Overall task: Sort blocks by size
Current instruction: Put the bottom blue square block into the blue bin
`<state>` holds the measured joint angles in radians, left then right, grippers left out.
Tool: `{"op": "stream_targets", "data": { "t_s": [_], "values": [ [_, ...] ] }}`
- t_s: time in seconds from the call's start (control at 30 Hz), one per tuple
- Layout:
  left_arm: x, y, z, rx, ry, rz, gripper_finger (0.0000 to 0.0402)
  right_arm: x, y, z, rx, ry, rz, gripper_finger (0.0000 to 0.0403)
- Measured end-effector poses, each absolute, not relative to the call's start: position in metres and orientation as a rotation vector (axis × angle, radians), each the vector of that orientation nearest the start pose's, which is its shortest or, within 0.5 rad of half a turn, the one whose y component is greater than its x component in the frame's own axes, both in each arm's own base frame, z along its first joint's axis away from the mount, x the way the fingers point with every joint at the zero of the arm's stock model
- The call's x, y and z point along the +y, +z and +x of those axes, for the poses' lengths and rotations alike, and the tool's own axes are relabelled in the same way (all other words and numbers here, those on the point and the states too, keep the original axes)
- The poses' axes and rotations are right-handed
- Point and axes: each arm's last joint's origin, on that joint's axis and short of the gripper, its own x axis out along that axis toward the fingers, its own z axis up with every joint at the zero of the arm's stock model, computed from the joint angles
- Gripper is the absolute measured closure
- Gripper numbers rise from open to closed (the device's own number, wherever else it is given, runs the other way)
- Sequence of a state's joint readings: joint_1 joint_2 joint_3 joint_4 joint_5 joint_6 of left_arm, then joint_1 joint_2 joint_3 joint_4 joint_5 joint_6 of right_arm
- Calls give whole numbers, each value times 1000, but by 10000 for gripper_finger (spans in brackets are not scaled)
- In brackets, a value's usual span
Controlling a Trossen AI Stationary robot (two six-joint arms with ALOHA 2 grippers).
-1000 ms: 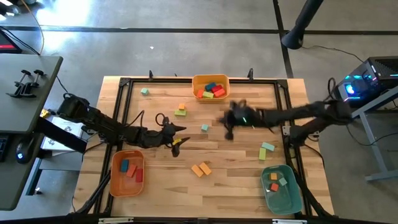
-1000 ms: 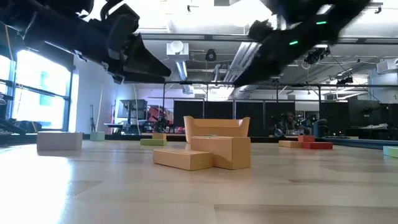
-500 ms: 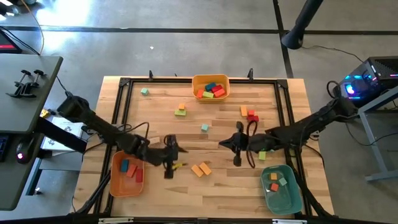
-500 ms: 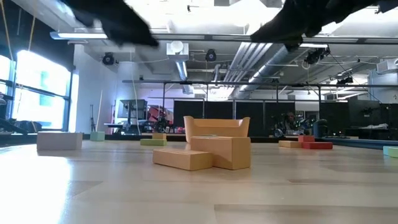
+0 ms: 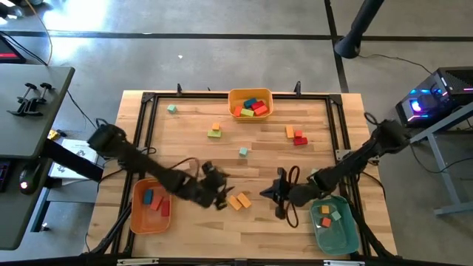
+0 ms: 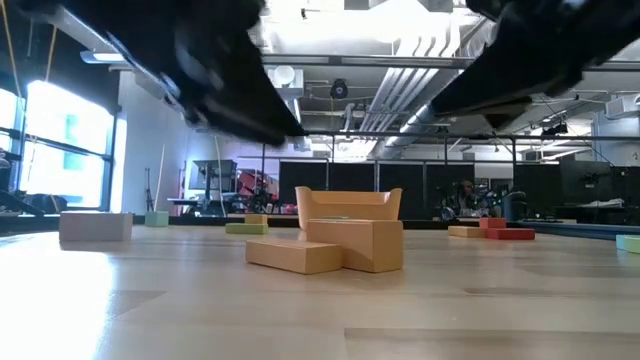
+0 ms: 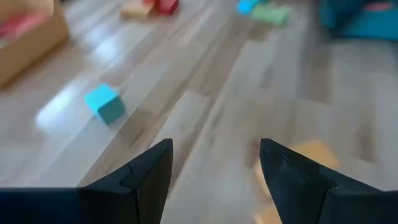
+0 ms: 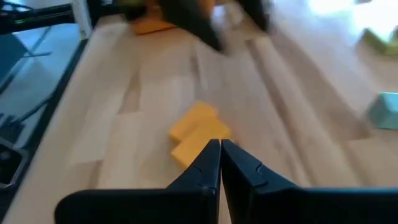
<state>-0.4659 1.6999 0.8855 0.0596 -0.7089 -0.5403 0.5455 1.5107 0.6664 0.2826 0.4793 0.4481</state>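
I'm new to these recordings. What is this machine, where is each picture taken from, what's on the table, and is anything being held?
Two dark robot arms work at a wooden table. One picture looks straight down, one looks level across the tabletop, and two come from cameras on the arms' wrists. The left gripper has its fingers open and empty, close to two orange blocks. The right gripper, fingers shut and empty, points at the same blocks from the other side. More blocks lie scattered, and some sit in two orange bins and a teal bin. Nothing is held.
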Motion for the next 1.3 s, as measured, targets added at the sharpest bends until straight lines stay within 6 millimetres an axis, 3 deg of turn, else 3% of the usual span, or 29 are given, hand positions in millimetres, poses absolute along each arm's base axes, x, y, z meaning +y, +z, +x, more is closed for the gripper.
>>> {"op": "stream_targets", "data": {
  "t_s": [0.23, 0.43, 0.73, 1.3],
  "values": [
    [-68, 127, 347, 637, 293, -168, 135, 154, 176, 247, 447, -66, 103, 396],
    [-32, 101, 348, 743, 417, -312, 116, 159, 177, 243, 429, -90, 83, 396],
    [-21, 79, 362, 630, 494, -140, 115, 155, 176, 244, 436, -110, 95, 396],
    [8, 54, 370, 464, 721, -127, 116, 155, 175, 244, 437, -119, 134, 396]
  ]
}}
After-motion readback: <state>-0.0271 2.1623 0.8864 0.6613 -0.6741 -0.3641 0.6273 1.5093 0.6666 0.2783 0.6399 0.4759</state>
